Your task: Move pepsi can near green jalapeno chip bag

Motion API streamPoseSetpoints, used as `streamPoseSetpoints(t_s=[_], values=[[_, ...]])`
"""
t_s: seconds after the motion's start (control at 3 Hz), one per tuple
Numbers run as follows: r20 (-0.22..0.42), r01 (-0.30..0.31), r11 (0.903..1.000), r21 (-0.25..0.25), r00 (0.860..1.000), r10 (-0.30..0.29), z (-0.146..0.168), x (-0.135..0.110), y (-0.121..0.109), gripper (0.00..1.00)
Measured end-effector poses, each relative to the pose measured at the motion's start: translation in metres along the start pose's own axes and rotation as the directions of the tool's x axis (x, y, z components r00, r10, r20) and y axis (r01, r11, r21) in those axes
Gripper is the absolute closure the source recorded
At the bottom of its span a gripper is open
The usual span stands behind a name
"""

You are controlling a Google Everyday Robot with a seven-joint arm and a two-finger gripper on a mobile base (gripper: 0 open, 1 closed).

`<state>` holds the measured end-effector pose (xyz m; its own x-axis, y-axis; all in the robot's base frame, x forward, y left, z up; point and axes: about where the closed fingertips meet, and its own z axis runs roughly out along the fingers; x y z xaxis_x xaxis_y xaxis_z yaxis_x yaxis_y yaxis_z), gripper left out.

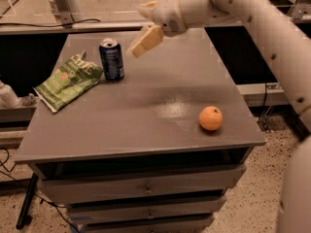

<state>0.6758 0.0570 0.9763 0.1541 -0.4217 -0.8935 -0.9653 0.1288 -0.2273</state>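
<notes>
**Pepsi can standing free beside the chip bag, gripper up and empty**

From my screen, the grey table (146, 130) fills most of the view, and I read clock directions from the middle of its top. The pepsi can (112, 59) stands upright at about 10 o'clock, silver rim up, on the bare surface with nothing gripping it. The green jalapeno chip bag (65, 81) lies flat and crinkled at about 8 o'clock from the can. Its upper right corner comes right up against the can's base; I cannot tell whether the two touch. The bag's far left corner reaches the table's left edge.

The gripper (138, 29) hangs in the air at about 1 o'clock from the can, off the table top, and is apart from the can. Its jaws stand spread and have hold of nothing. The lower tan finger (147, 41) slants down and left toward the can's side without reaching it, and the paler one sits above it. The white arm (252, 13) runs in from the upper right and down the right edge of the view.

An orange (211, 118) sits at about 4 o'clock on the table, well apart from the can, the bag and the gripper. Below the table top I see a stack of drawers (146, 188), all closed.
</notes>
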Motion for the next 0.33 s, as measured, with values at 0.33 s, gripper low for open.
streamPoseSetpoints(t_s=[0.33], values=[[0.053, 0.001, 0.9919, 0.127, 0.999, -0.007, -0.0748, -0.0236, 0.0198, 0.00]])
